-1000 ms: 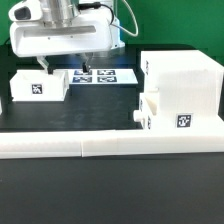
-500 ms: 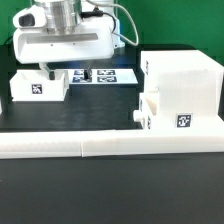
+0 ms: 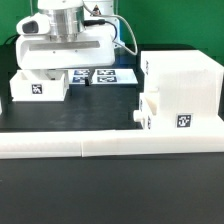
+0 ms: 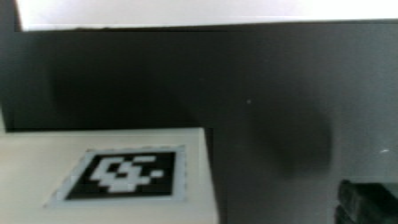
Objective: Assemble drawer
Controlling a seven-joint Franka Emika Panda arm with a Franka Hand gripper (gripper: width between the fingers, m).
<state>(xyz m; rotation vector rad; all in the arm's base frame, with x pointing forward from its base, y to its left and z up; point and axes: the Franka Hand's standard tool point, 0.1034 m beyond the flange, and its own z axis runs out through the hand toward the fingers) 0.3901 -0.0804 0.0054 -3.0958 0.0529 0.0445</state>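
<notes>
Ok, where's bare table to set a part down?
Free: black tabletop strip between the loose white plastic tray, the white cube-shaped housing and the long low white border bar. Also camera-side of that bar. Crowded at the back: arm hangs above tray and marker board.

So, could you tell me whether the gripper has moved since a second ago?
Yes: the gripper has come down; its white body now reaches the marker board's far edge.

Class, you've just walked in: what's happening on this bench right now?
A robot arm hangs over the loose tray at the exterior view's left, its pincer mostly hidden, so no grip can be confirmed. The housing stands at that view's right, with the second tray at its front, knob outward; how far in it sits is unclear.
</notes>
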